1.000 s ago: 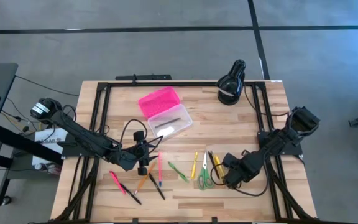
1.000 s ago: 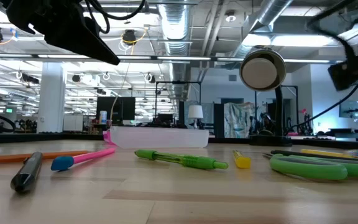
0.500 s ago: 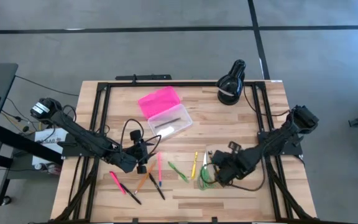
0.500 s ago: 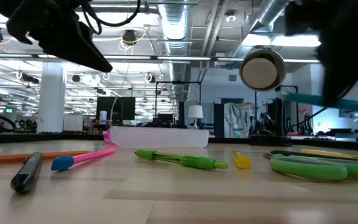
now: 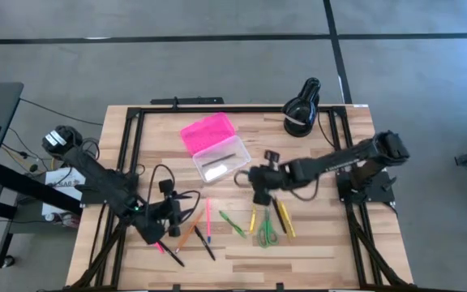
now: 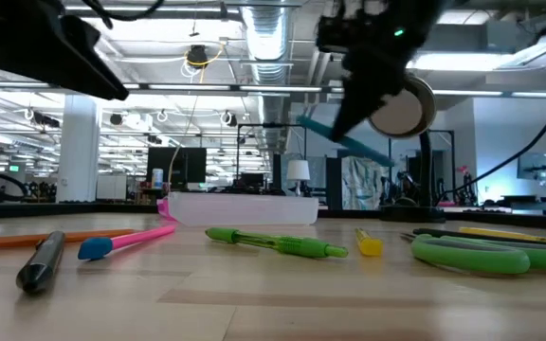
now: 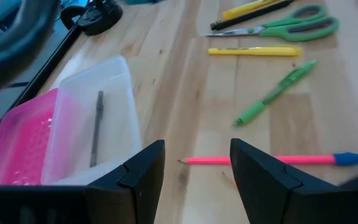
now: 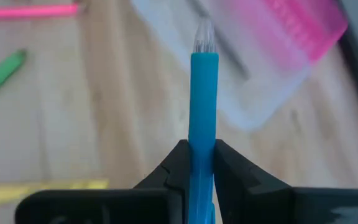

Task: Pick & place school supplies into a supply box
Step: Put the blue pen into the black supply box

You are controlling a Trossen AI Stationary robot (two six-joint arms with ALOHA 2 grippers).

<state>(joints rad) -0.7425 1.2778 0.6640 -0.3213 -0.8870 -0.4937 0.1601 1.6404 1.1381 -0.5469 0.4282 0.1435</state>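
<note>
Now the right gripper (image 8: pixel 194 163), jaws pinching a slim blue pen (image 8: pixel 202 99), apparently carries it toward the clear pink-lidded plastic case (image 5: pixel 217 159), needing lowering over its tray before release; the left gripper (image 7: pixel 194 163) hovers spread above the worktop (image 5: pixel 314 251).

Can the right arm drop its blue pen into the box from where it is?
Not yet. The right gripper is shut on the blue pen, raised above the table beside the supply box. The pink lid lies open, and nothing seems to block the way.

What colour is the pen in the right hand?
Blue pen, clear tip; the right wrist view shows it best.
</note>
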